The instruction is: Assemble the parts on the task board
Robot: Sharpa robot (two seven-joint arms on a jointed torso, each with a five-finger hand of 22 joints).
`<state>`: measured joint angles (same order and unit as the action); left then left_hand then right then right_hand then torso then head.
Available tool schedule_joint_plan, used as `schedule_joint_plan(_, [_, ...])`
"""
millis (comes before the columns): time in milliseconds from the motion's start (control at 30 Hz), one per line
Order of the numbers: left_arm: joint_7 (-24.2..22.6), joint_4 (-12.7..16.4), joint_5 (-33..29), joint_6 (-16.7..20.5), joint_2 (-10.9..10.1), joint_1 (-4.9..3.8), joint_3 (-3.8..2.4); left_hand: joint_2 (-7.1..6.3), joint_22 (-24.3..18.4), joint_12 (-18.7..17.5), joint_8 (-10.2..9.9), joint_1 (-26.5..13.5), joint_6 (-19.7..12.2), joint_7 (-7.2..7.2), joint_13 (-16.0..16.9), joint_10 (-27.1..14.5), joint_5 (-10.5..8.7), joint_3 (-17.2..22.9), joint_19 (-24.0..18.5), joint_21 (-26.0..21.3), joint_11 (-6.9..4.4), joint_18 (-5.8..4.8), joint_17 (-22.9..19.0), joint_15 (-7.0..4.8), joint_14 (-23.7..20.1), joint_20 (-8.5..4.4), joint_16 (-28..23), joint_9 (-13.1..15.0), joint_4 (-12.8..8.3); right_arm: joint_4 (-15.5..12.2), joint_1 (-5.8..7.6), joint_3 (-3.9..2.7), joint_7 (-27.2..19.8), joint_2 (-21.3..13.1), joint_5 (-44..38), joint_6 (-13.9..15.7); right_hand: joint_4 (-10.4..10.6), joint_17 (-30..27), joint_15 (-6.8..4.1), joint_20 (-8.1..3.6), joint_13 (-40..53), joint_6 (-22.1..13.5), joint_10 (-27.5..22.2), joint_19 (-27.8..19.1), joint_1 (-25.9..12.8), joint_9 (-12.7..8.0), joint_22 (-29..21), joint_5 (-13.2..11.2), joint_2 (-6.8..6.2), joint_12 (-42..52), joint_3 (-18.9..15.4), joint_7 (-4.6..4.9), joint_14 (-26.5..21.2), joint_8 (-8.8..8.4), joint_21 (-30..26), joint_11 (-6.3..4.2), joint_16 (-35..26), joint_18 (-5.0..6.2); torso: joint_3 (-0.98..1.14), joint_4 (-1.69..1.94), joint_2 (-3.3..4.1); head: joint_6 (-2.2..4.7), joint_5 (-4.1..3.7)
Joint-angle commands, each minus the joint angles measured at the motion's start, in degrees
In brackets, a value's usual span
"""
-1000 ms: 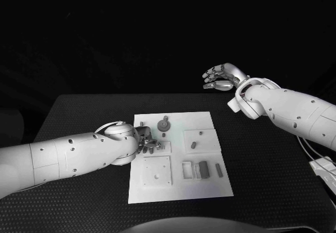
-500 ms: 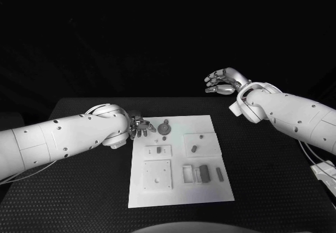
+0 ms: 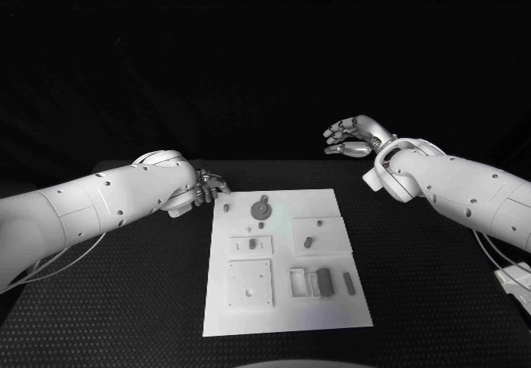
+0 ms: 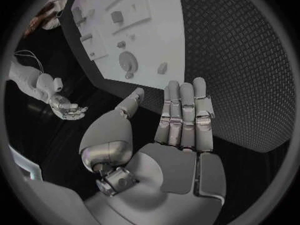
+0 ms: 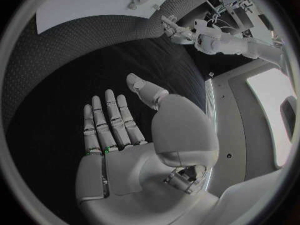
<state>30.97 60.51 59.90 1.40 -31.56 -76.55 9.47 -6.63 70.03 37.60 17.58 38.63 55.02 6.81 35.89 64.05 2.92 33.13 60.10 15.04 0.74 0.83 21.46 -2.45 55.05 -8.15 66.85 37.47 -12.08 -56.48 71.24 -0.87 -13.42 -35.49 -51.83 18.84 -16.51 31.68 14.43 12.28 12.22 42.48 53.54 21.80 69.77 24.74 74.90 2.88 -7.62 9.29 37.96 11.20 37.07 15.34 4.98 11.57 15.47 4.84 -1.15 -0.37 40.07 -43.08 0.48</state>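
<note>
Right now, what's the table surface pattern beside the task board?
Black with a fine woven, dimpled texture; the table shows it best in the left wrist view.

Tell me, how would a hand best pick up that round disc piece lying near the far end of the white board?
Probably by the round disc part's rim, pinched from straight above: it lies flat on the task board, so only its edge offers purchase. Its small tab end points toward the far edge. The left hand, empty and open beside the board, is nearer.
</note>
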Motion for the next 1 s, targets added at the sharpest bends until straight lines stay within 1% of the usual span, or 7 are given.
schedule_joint_plan(33, [-2.53,-3.48,3.15,-2.71,2.25,0.0,-0.04,-0.14,-0.3,-0.56,0.04,0.43,-0.7,0.21,-0.34,-0.47,-0.11,-0.11,-0.41,-0.48,0.21,-0.66,-0.2,0.35,-0.36,0.32,-0.59,0.0,0.34,-0.02,-0.06,-0.02,-0.68,0.18,-0.15,-0.78,0.12,-0.05,0.05,0.2,-0.08,-0.38,-0.34,-0.39,-0.58,-0.09,1.56,-0.04,-0.07,-0.04,-0.37,1.96,-0.54,0.25,0.27,-0.05,-0.36,-0.97,-0.07,-0.06,0.02,0.36,0.19])
schedule_joint_plan(100, [-2.75,-5.0,4.3,-3.15,3.2,0.12,-0.01,-0.41,-0.82,-1.87,-0.49,0.41,-1.99,0.83,-1.05,-1.97,-0.16,-0.12,-1.71,-1.53,0.88,-0.82,-0.69,0.97,-1.73,0.87,-1.85,-0.19,0.45,-0.13,-0.07,-0.02,-0.69,0.22,-0.15,-0.81,0.12,-0.05,0.05,0.2,-0.08,-0.38,-0.34,-0.4,-0.59,-0.09,1.56,-0.04,-0.06,-0.04,-0.37,1.96,-0.53,0.25,0.27,-0.05,-0.36,-0.98,-0.04,-0.1,0.03,0.54,0.28])
schedule_joint_plan(200, [-3.11,-6.71,4.74,-3.84,4.24,0.67,0.02,-0.67,-1.26,-2.61,-0.57,0.6,-2.68,1.19,-1.6,-2.33,-0.12,-0.15,-2.21,-2.28,1.26,-0.77,-0.93,1.52,-2.19,1.42,-2.58,-0.18,0.69,-0.2,-0.09,-0.02,-0.66,0.3,-0.15,-0.91,0.13,-0.04,0.05,0.2,-0.09,-0.39,-0.34,-0.4,-0.6,-0.09,1.56,-0.04,-0.04,-0.03,-0.37,1.96,-0.53,0.25,0.28,-0.05,-0.36,-0.99,0.0,-0.17,0.08,0.7,0.39])
schedule_joint_plan(433, [-4.03,-8.77,5.37,-4.92,5.7,2.16,0.04,-0.18,-1.5,-2.96,-0.2,1.24,-2.59,1.14,-1.95,-2.22,-0.11,-0.16,-2.17,-2.67,1.28,-0.59,-0.97,1.75,-2.17,1.69,-2.88,0.0,0.61,-0.15,-0.14,-0.02,-0.68,0.39,-0.15,-0.95,0.15,-0.04,0.06,0.2,-0.1,-0.41,-0.34,-0.42,-0.63,-0.1,1.56,-0.04,-0.02,-0.03,-0.37,1.97,-0.54,0.26,0.3,-0.05,-0.35,-1.0,0.05,-0.13,0.06,0.54,0.23])
schedule_joint_plan(533, [-4.59,-9.13,5.37,-5.05,6.1,2.52,0.04,0.07,-1.56,-3.08,0.02,1.54,-2.42,1.08,-2.08,-2.16,-0.12,-0.26,-2.12,-2.8,1.25,-0.53,-0.96,1.82,-2.14,1.78,-2.97,0.09,0.44,-0.04,-0.2,-0.02,-0.69,0.51,-0.15,-0.95,0.15,-0.04,0.06,0.2,-0.11,-0.42,-0.35,-0.43,-0.65,-0.1,1.56,-0.04,-0.02,-0.02,-0.38,1.97,-0.54,0.26,0.3,-0.05,-0.35,-1.01,0.05,-0.09,0.05,0.43,0.04])
schedule_joint_plan(733, [-4.87,-9.48,5.37,-4.87,6.34,2.71,0.04,0.2,-1.64,-3.26,0.19,1.6,-2.28,0.96,-2.24,-2.17,-0.12,-0.47,-2.14,-2.99,1.22,-0.5,-0.97,1.91,-2.2,1.89,-3.12,0.14,0.37,-0.05,-0.28,-0.02,-0.7,0.57,-0.15,-1.0,0.16,-0.04,0.06,0.19,-0.12,-0.43,-0.35,-0.44,-0.67,-0.1,1.56,-0.04,0.0,-0.01,-0.38,1.98,-0.55,0.27,0.32,-0.05,-0.34,-1.02,0.07,-0.01,-0.05,0.11,-0.07])
schedule_joint_plan(1000, [-5.2,-10.06,5.37,-5.34,6.77,2.83,0.08,0.76,-1.7,-3.43,0.35,1.87,-2.14,0.92,-2.42,-2.1,-0.11,-0.6,-2.11,-3.18,1.19,-0.42,-0.94,1.98,-2.2,1.97,-3.25,0.15,0.24,-0.01,-0.3,-0.02,-0.72,0.65,-0.15,-1.04,0.15,-0.04,0.06,0.18,-0.14,-0.45,-0.36,-0.46,-0.69,-0.11,1.56,-0.04,0.0,0.0,-0.38,1.98,-0.56,0.28,0.34,-0.04,-0.33,-1.04,0.06,-0.04,-0.05,-0.04,-0.12])
